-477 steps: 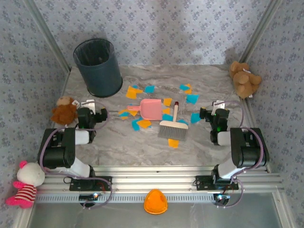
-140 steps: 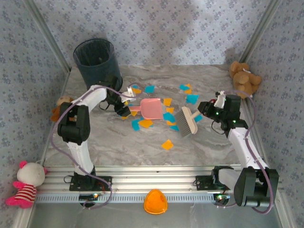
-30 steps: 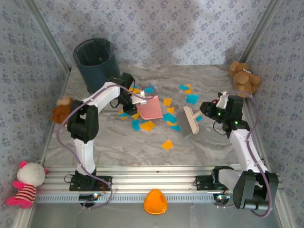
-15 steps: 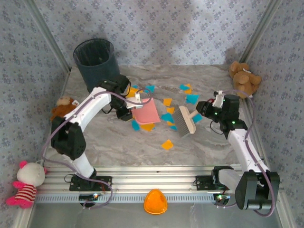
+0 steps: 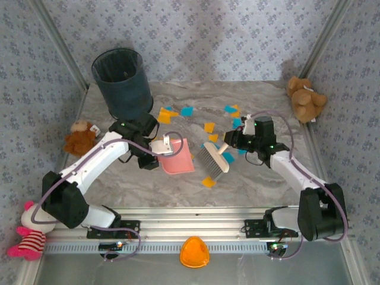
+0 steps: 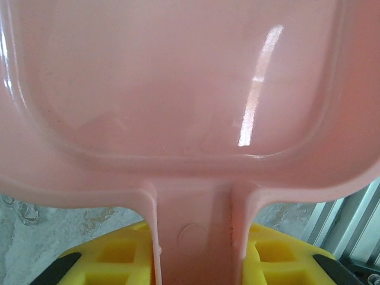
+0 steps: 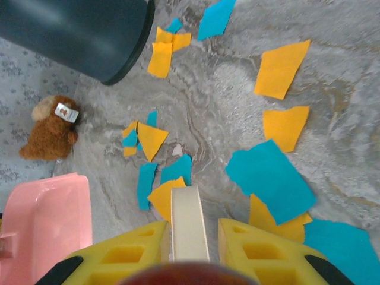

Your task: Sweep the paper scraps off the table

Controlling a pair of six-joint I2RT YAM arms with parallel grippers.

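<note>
A pink dustpan (image 5: 176, 157) rests low over the marble table (image 5: 119, 178), and my left gripper (image 5: 158, 148) is shut on its handle. In the left wrist view the dustpan (image 6: 178, 77) looms large, its handle clamped in my left gripper (image 6: 193, 249) between yellow fingers (image 6: 107, 258). My right gripper (image 5: 235, 141) is shut on a hand brush (image 5: 212, 159), whose bristles sit just right of the dustpan. Its pale handle (image 7: 189, 222) runs through my right gripper (image 7: 190, 237). Orange and cyan paper scraps (image 5: 209, 127) lie scattered behind the brush, with one orange scrap (image 5: 208, 181) in front. More paper scraps (image 7: 270, 178) lie ahead of the brush handle.
A dark bin (image 5: 123, 83) stands at the back left, also seen as the bin (image 7: 77, 29). One brown teddy (image 5: 80, 136) sits at the left edge and another teddy (image 5: 306, 98) at the back right. A pink-and-white doll (image 5: 32, 228) and an orange object (image 5: 195, 252) lie by the ribbed rail (image 5: 190, 228).
My left arm has drawn the dustpan toward the front of the table. My right arm has swung the brush left and nearer, up beside the dustpan. Both grippers have closed.
</note>
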